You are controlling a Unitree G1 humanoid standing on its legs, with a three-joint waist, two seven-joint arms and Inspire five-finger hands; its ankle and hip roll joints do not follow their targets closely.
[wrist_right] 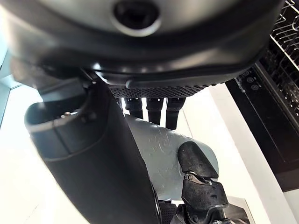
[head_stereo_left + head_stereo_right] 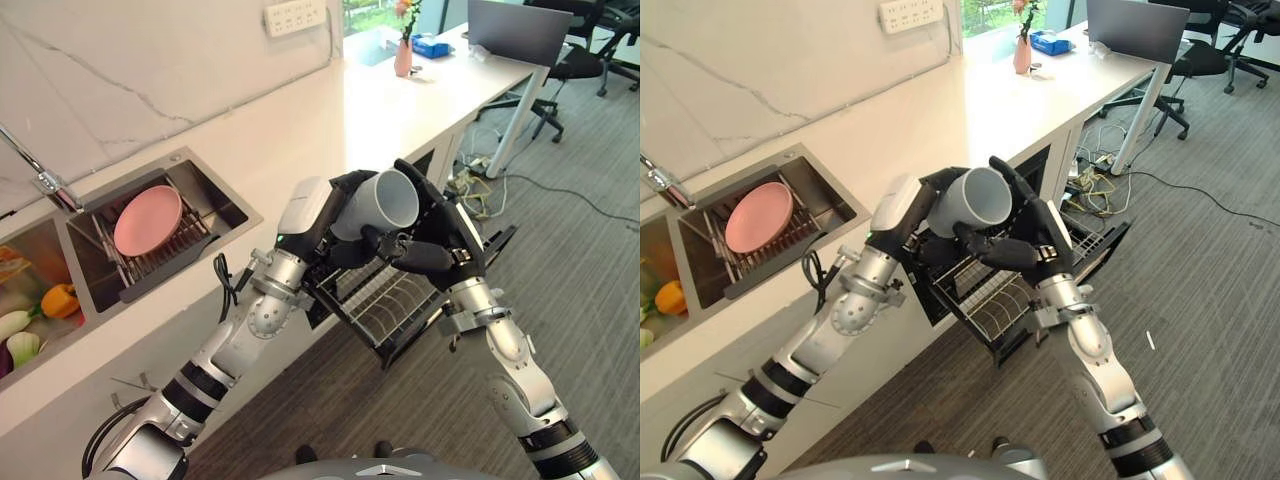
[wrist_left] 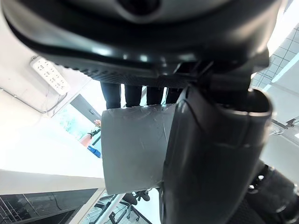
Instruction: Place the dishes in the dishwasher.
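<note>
Left eye view has the grey cup held up in mid-air between both hands, above the pulled-out dishwasher rack, its open mouth facing toward 2 o'clock. The left hand wraps it from the 9 o'clock side and the right hand closes in from 3 o'clock, thumb at its lower wall, fingers stretched out past its rim. Off at 9 o'clock a pink plate leans in the sink rack set into the white bench; the head cameras alone show this. The left wrist view adds what they cannot: the left hand's fingers hooked over the cup's far side with the thumb laid across its near wall, a firm grasp. The right wrist view shows the right fingers over the cup's curve and the thumb alongside; that hand is still open, about to close on the cup, though contact there is partly hidden.
</note>
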